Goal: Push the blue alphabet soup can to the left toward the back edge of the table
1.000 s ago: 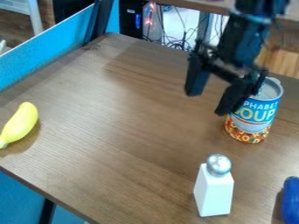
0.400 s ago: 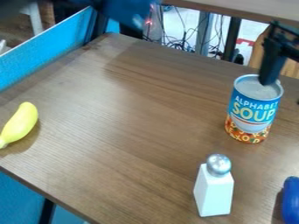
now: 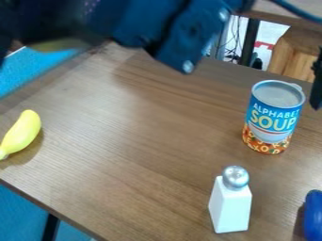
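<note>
The gripper [image 3: 317, 87] shows in part at the right edge of the view, beside the upper part of the can [image 3: 273, 117], with a gap between them. Whether it is released or clenched, or has anything in its grasp, I cannot tell. The arm [image 3: 189, 35] spans the top of the view, above the table's [image 3: 144, 141] far left corner and part of its far edge.

The can stands upright on the table, towards the far edge and well to the right of the far left corner. It has a metal top, a blue upper band and an orange lower one. Nearer the camera stands a white shaker [image 3: 230, 207], upright, with a rounded silver cap; it is well apart from the can. To the right of the shaker is a blue thing [image 3: 312, 216], cut off by the edge of the view. The banana [image 3: 21, 133] lies on the left part of the table, its narrow end towards the near left edge. Beyond the table's left side is a blue panel [image 3: 35, 73].
</note>
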`<state>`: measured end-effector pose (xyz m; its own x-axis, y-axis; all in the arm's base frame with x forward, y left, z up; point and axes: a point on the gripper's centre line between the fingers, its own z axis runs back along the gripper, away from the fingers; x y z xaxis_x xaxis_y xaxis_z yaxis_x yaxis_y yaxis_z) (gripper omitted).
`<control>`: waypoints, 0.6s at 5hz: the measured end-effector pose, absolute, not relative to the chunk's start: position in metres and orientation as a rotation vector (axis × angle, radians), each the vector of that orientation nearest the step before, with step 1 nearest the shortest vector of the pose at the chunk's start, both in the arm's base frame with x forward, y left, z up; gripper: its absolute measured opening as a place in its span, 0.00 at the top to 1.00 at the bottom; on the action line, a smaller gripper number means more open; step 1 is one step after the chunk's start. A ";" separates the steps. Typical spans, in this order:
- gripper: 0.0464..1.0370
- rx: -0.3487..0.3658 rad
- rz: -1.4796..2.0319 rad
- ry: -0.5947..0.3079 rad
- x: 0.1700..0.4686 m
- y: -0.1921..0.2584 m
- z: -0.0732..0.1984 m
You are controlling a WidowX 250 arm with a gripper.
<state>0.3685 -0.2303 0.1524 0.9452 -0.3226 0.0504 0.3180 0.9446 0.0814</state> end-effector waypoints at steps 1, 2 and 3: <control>0.04 0.111 -0.332 -0.123 0.375 -0.233 0.140; 0.04 0.092 -0.354 -0.134 0.378 -0.235 0.129; 0.04 0.044 -0.352 -0.122 0.383 -0.229 0.129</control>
